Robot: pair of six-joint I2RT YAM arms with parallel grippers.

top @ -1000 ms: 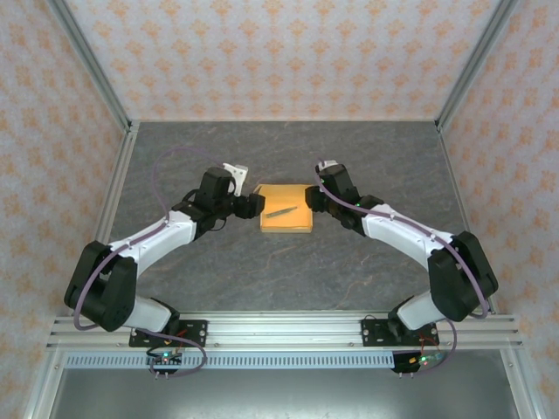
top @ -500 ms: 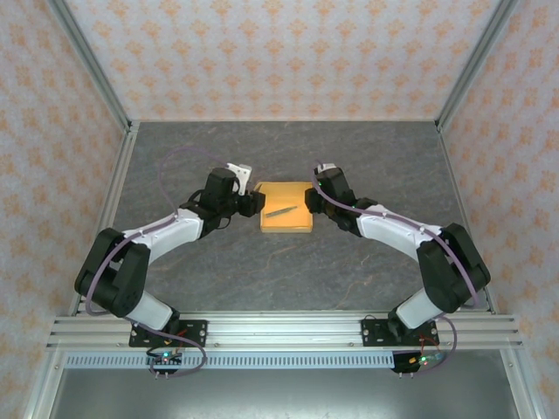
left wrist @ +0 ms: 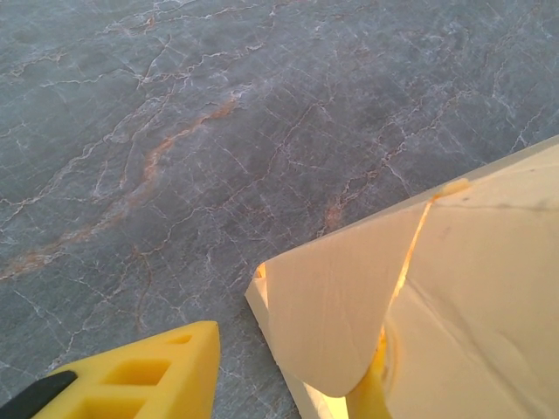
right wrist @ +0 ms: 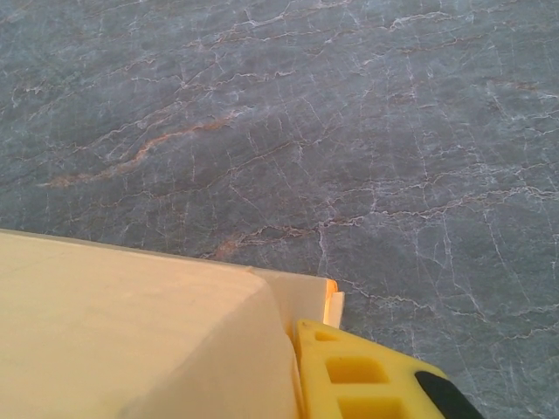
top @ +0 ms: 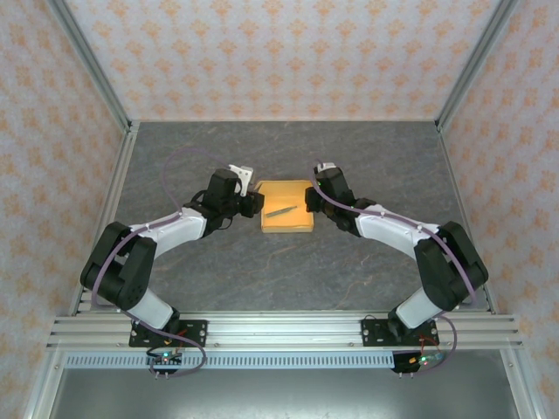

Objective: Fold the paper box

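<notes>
Seen from above, the paper box [top: 287,218] lies flat near the middle of the dark marbled table [top: 288,148] as an orange-yellow rectangle, with a thin grey stick-like object lying diagonally inside it. The two arms reach in from either side. The left gripper [top: 254,202] is at the box's left edge and the right gripper [top: 311,201] at its right edge, but from this height the fingers cannot be made out. The left wrist camera gives the close detail: a rounded flap [left wrist: 327,314] at the end of the box, an orange slit [left wrist: 410,262] between it and the next panel, and one yellow finger [left wrist: 148,375] low in the corner, with bare table between it and the box. The right wrist camera shows a pale panel of the box curving down at its edge, a small tab [right wrist: 334,304] sticking out, and a yellow finger [right wrist: 367,380] pressed right against that edge. Each wrist view shows a single finger; the left jaws are partly open and the right ones nearly closed, but I cannot tell whether either has hold of the box.
</notes>
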